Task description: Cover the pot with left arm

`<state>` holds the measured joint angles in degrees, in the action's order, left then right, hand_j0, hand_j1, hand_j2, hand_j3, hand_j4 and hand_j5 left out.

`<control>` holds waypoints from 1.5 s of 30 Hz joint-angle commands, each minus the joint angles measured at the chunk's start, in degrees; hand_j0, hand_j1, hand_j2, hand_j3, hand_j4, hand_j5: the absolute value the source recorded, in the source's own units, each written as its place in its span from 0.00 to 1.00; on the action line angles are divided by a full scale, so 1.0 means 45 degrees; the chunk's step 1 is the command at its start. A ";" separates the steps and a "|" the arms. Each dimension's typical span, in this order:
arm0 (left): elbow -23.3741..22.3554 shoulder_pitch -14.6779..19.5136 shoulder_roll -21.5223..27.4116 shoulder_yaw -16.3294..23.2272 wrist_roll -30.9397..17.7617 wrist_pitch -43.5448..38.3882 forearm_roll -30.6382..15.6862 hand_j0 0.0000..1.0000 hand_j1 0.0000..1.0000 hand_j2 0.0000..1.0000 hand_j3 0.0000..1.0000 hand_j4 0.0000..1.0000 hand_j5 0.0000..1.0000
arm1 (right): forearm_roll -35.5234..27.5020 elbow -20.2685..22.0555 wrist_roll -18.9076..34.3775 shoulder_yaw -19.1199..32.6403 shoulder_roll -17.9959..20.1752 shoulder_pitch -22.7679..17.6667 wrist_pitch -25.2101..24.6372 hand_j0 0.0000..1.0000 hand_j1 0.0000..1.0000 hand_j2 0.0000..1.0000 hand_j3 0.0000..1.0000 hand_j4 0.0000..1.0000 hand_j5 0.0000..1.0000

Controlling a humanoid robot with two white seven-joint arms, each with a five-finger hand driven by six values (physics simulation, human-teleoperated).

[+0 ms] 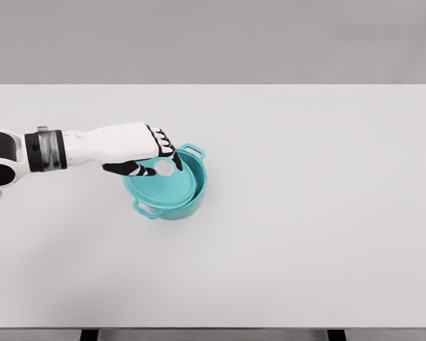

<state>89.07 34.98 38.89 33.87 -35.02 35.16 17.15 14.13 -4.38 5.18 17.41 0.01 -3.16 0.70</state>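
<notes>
Single head view: camera high, facing forward and down onto white table [305,234]. Whole tabletop in frame, far edge near top. Moderate range.

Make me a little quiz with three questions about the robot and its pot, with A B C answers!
1. Where is the pot on the table?
A. left of the middle
B. far right corner
C. hanging off the front edge

2. What colour are the pot and the lid?
A. red
B. teal
C. yellow

3. How does the lid sit?
A. flat on the table
B. tilted over the pot, held by the left hand
C. upside down on the floor

Answers: 1 A, the pot stands left of the table's centre. 2 B, both look teal. 3 B, the fingers are at the lid's white knob and the far rim of the pot shows uncovered.
</notes>
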 commanded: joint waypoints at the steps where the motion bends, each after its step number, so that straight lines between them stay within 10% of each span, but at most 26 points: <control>1: 0.0011 0.0019 -0.0009 -0.0007 0.0005 -0.0035 -0.0080 0.66 0.66 0.66 0.66 0.66 0.66 | 0.0004 -0.0004 0.0002 -0.0001 -0.0001 0.0000 0.0000 1.00 1.00 1.00 1.00 1.00 1.00; 45: -0.0028 -0.0020 0.0148 -0.0066 0.0005 -0.0035 0.0017 0.81 0.81 0.81 0.81 0.81 0.81 | 0.0004 -0.0004 0.0002 -0.0001 -0.0001 0.0000 0.0000 1.00 1.00 1.00 1.00 1.00 1.00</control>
<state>88.84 34.89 39.50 33.70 -35.03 35.16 17.56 14.11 -4.38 5.18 17.41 0.01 -3.16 0.70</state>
